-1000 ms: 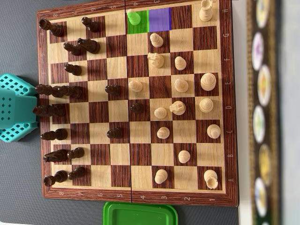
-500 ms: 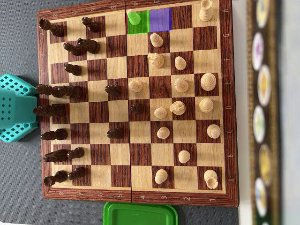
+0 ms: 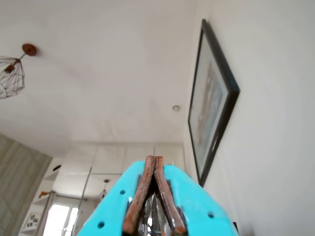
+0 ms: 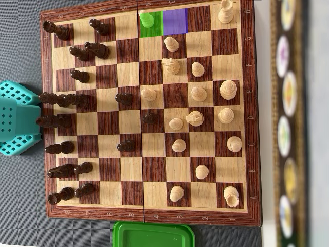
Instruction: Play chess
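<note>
1. Our jaws (image 3: 155, 164) are pressed together on nothing, aimed at the ceiling (image 3: 108, 64) in the wrist view.
2. The chessboard (image 4: 149, 216) lies on the grey tabletop (image 4: 20, 195); a green pawn (image 4: 147, 20) stands on its top edge, beside a purple square (image 4: 176, 19).

The chessboard (image 4: 149, 110) looks like glossy varnished wood with visible grain, in 2 tones. Dark pieces (image 4: 124, 98) and pale pieces (image 4: 228, 89) seem polished wood. The gripper (image 3: 154, 162) is smooth turquoise plastic with rough brown pads (image 3: 139, 194). The table (image 4: 20, 41) looks matt grey.
</note>
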Robot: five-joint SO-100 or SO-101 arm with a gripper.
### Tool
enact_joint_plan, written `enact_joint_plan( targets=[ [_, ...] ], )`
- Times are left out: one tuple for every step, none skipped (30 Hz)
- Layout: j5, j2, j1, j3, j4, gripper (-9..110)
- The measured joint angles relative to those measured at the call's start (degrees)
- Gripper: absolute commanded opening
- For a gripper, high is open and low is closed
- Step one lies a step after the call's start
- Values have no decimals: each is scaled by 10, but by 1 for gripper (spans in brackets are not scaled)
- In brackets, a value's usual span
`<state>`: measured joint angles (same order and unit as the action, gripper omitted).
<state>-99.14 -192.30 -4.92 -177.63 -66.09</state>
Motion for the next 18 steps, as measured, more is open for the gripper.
enact_joint_plan(
  targets=[
    [0,0,0,0,-11,0],
    [0,0,0,-1,-19,0],
    [0,0,0,-5,-32,0],
    [0,0,0,-13,-45,0],
    [0,3,0,-19,-62,0],
    [0,5,0,-20,-82,0],
    [0,3,0,-21,-99,0],
    [3,0,0,-23,-120,0],
    [9,0,-1,-23,-128,0],
    [16,1,-1,-23,-133,0],
    [22,1,0,-23,-141,0],
    [25,1,0,-23,-156,0],
    [28,0,1,-23,-165,0],
    [29,0,0,-23,-173,0],
    [31,1,0,-23,-179,0],
    [31,1,0,-23,-192,0],
    [31,0,-1,-23,-200,0],
    [33,0,-1,-23,-207,0]
  ],
)
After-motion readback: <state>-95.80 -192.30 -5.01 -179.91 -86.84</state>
